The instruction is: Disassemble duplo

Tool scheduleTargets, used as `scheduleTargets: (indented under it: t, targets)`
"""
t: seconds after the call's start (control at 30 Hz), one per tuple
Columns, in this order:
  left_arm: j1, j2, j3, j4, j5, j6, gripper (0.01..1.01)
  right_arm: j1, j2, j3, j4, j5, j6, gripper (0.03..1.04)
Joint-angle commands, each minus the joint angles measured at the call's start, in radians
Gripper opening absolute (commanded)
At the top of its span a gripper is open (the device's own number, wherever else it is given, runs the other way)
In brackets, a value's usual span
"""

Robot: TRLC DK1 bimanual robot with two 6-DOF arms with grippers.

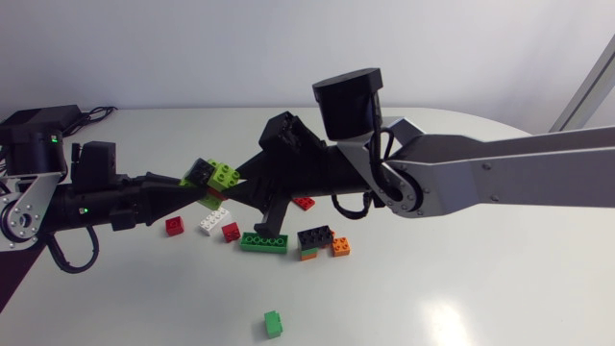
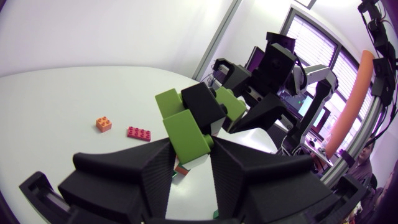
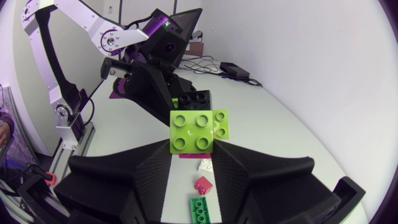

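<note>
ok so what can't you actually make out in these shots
- Head view: how the bricks of the duplo stack join. The left gripper and the right gripper cover its sides.
- Left wrist view: a reddish brick under the left gripper is mostly hidden by it.
- Right wrist view: the green brick on the table is partly hidden by the right gripper.

My right arm [image 1: 519,168] is silver-grey with black joints; my left pincer [image 2: 191,154] and right pincer [image 3: 193,150] are matte black wedges.
</note>
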Motion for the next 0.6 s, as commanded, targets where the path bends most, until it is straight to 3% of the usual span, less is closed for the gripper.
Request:
scheduleTargets:
  t: [0.0,0.17,0.27,0.43,0.57]
  targets:
    - [-0.005,-0.012,0.026,0.015,0.013,0.003,0.193,-0.022,0.003,0.016,-0.012,-0.002,0.032,0.26]
    - [-0.004,-0.020,0.024,0.015,0.013,0.003,0.193,-0.060,0.034,0.064,-0.043,0.205,0.032,0.27]
    - [-0.005,-0.020,0.024,0.015,0.013,0.003,0.193,-0.089,0.112,0.140,-0.138,0.244,0.031,0.27]
    - [-0.005,-0.021,0.022,0.015,0.013,0.003,0.193,-0.114,0.327,0.340,-0.392,0.294,0.029,0.27]
    - [-0.005,-0.025,0.021,0.015,0.013,0.004,0.193,-0.126,0.446,0.435,-0.495,0.303,0.029,0.27]
